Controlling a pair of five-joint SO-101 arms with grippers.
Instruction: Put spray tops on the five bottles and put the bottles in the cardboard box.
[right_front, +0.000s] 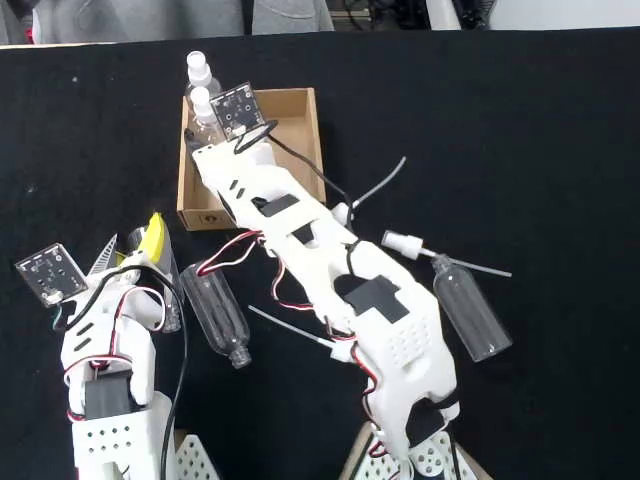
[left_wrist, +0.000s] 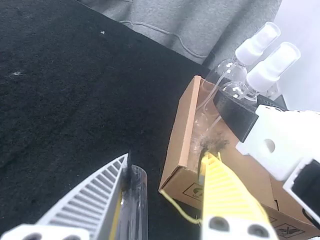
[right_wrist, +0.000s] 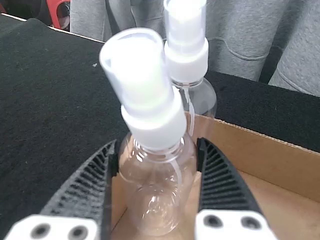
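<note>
Right pincer (right_wrist: 157, 148) clamped on capped bottle (right_wrist: 155, 192), near upright, slightly tilted, spray top up, in cardboard box (right_front: 297, 130) far corner beside second capped bottle (right_front: 200, 68); left pincer (left_wrist: 166, 159) wide, clear bottle (left_wrist: 136, 200) just beside its grey finger; uncapped bottle (right_front: 215, 310) lies flat on bench (right_front: 520, 130), neck toward arm bases; other flat bottle (right_front: 470, 310) necks toward loose spray top (right_front: 403, 242).
</note>
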